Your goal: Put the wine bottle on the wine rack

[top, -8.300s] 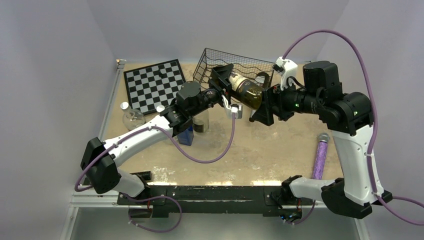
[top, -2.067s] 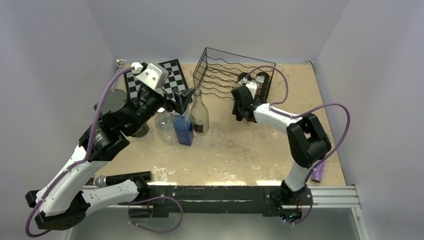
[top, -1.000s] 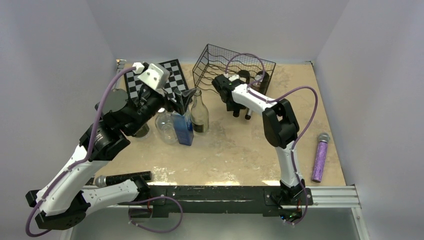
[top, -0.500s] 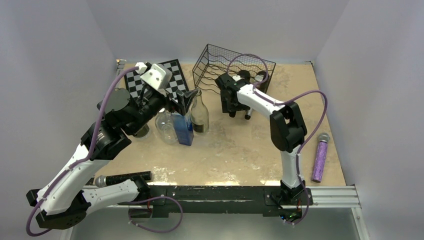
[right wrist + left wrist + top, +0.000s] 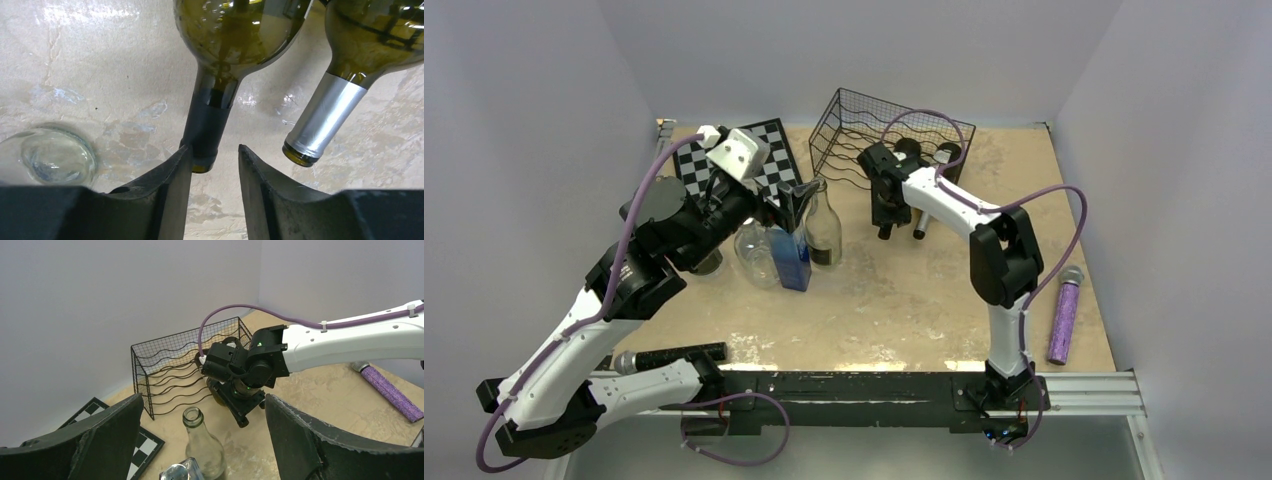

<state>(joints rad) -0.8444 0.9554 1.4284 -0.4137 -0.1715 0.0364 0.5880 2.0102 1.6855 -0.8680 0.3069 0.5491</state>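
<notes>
Once carried between both arms, the black-capped wine bottle (image 5: pixel 235 35) now lies in the wine rack (image 5: pixel 826 135), neck out, beside a silver-capped bottle (image 5: pixel 325 120). The right tool (image 5: pixel 215 147), partly open, pinches nothing; the left tool (image 5: pixel 201 402) hangs spread. Nudge the neck straight inward. Two wine bottles, one rack, one chessboard (image 5: pixel 774 165).

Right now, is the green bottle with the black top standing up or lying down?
Lying down. The black-topped bottle lies on its side, neck pointing along the table, beside the silver-topped bottle.
</notes>
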